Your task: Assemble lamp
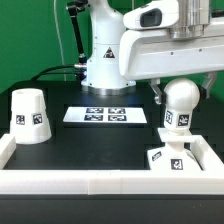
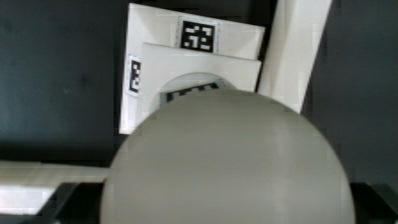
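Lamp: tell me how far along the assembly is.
Done: the base lies near the corner of the rails at the exterior view's right. In hand: the fingers grip the bulb standing in the base's socket. Left: the shade stands alone at the exterior view's left.
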{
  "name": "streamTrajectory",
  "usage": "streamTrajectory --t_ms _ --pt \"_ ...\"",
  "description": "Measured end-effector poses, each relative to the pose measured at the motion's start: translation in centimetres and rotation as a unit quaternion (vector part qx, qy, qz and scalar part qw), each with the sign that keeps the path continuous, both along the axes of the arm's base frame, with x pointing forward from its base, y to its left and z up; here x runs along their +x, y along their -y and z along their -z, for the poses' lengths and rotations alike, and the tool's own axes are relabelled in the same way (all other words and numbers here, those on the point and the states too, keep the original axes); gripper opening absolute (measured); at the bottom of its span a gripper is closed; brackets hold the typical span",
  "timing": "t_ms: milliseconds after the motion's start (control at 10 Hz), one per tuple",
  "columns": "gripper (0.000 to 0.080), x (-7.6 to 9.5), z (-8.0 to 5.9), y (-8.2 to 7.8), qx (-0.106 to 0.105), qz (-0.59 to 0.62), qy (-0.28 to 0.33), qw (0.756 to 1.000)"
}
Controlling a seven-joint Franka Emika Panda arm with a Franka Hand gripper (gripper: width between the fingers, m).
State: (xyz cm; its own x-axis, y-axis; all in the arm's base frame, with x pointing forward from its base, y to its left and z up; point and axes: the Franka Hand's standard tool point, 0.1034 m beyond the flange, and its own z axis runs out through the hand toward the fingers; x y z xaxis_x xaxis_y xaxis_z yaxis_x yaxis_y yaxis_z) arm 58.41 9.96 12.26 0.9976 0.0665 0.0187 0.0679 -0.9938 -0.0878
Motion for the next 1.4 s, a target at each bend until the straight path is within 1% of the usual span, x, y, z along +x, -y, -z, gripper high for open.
streamTrajectory --t_ms 100,300,600,800,900,1000,1200,1300,1400 --pt "0.0577 -0.01 0.01 -0.09 0.004 0.053 -0.005 0.999" --pt "0.0578 -0.01 0.02 -0.2 0.007 0.106 -0.009 0.994" --pt "0.0579 -0.05 0.04 -0.42 0.009 0.196 -0.018 0.98" --pt "0.0579 -0.04 0.01 -0.4 0.011 0.268 -0.025 0.963" --pt "0.0579 -0.15 -0.01 -0.39 0.016 0.333 -0.034 0.942" --pt "0.0579 -0.18 0.02 -0.37 0.02 0.373 -0.04 0.927" --pt "0.0579 -0.14 0.05 -0.14 0.032 0.455 -0.054 0.888" --pt "0.0579 -0.16 0.07 -0.15 0.032 0.478 -0.058 0.876" --pt "0.0579 -0.2 0.09 -0.22 0.032 0.513 -0.062 0.856"
